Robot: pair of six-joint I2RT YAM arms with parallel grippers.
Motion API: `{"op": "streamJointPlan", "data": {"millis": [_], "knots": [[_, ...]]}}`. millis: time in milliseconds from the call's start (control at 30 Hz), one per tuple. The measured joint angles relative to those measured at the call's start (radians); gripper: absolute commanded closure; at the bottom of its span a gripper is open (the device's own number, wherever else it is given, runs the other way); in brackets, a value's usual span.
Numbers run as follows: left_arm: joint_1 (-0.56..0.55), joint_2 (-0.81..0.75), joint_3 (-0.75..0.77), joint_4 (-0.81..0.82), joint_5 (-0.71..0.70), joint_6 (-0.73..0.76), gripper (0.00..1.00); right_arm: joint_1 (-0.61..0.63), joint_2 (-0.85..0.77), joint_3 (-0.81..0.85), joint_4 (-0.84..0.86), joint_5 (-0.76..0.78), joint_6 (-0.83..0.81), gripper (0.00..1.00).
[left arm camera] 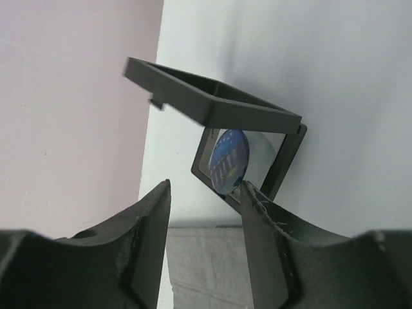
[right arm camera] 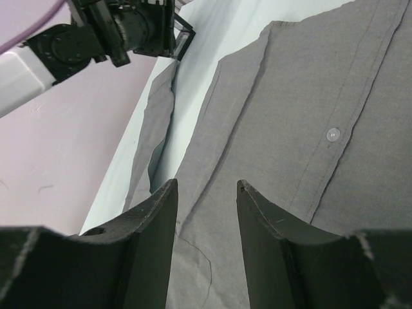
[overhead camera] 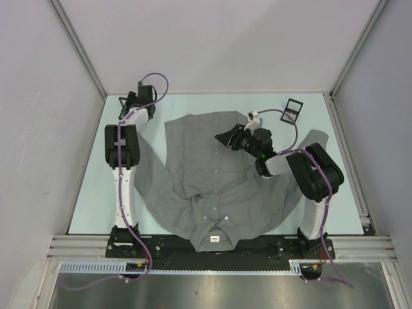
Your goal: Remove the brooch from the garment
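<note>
The worktop (overhead camera: pixel 92 199) carries a grey button-up shirt (overhead camera: pixel 206 174), spread flat with its front up and its collar (overhead camera: pixel 215 235) at the near edge. Laid out like this, the whole front is probably meant to be within reach of both arms.

In the far-left corner, seen best by the left wrist camera, a small black hinged case (left arm camera: pixel 212 103) stands with its lid raised, apparently to take whatever is put in it. A round blue disc, which I take to be the brooch (left arm camera: pixel 228 158), sits against the case's clear inner panel. I can find no pin on the visible parts of the shirt. So the brooch looks to be off the garment and in the case, and the task seems to be nearly done.

A second small black frame (overhead camera: pixel 293 109) sits at the far right of the worktop, well apart from the shirt.

The right claw (right arm camera: pixel 206 185) hangs over the shirt front with its fingers spread and nothing between them. A white button (right arm camera: pixel 333 134) lies off to its side.

The left claw (left arm camera: pixel 205 188) is also spread wide and holds nothing. Its right finger (left arm camera: pixel 257 212) ends at the lower edge of the case, but I cannot tell whether it touches.
</note>
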Motion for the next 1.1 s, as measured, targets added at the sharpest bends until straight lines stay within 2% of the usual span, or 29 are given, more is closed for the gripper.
{"op": "streamJointPlan", "data": {"millis": [200,333,500,533,600,700,800,833,967,1100], "knots": [[-0.025,-0.14,-0.063,-0.08,0.059,-0.096,0.4,0.008,0.002,0.016,-0.026,0.005,-0.028,0.53],[-0.07,-0.28,-0.138,-0.156,0.137,-0.219,0.4,0.015,-0.027,0.018,-0.124,0.042,-0.1,0.52],[-0.173,-0.57,-0.404,-0.219,0.341,-0.427,0.4,0.039,-0.103,0.017,-0.268,0.13,-0.195,0.52],[-0.195,-0.638,-0.472,-0.216,0.403,-0.47,0.33,0.048,-0.126,0.008,-0.294,0.153,-0.209,0.51],[-0.238,-0.78,-0.613,-0.202,0.53,-0.545,0.24,0.071,-0.184,-0.021,-0.353,0.194,-0.237,0.5],[-0.304,-1.047,-0.839,-0.188,0.739,-0.655,0.18,0.149,-0.323,-0.05,-0.521,0.298,-0.287,0.49],[-0.356,-1.221,-0.935,-0.184,0.85,-0.709,0.17,0.214,-0.474,-0.063,-0.672,0.362,-0.309,0.49],[-0.374,-1.273,-0.965,-0.171,0.884,-0.722,0.06,0.232,-0.545,-0.077,-0.725,0.374,-0.31,0.49],[-0.431,-1.495,-1.086,-0.124,1.0,-0.76,0.04,0.256,-0.876,-0.145,-0.984,0.433,-0.312,0.47],[-0.443,-1.687,-1.191,-0.065,1.046,-0.761,0.04,0.267,-1.192,-0.157,-1.256,0.514,-0.307,0.36]]}}
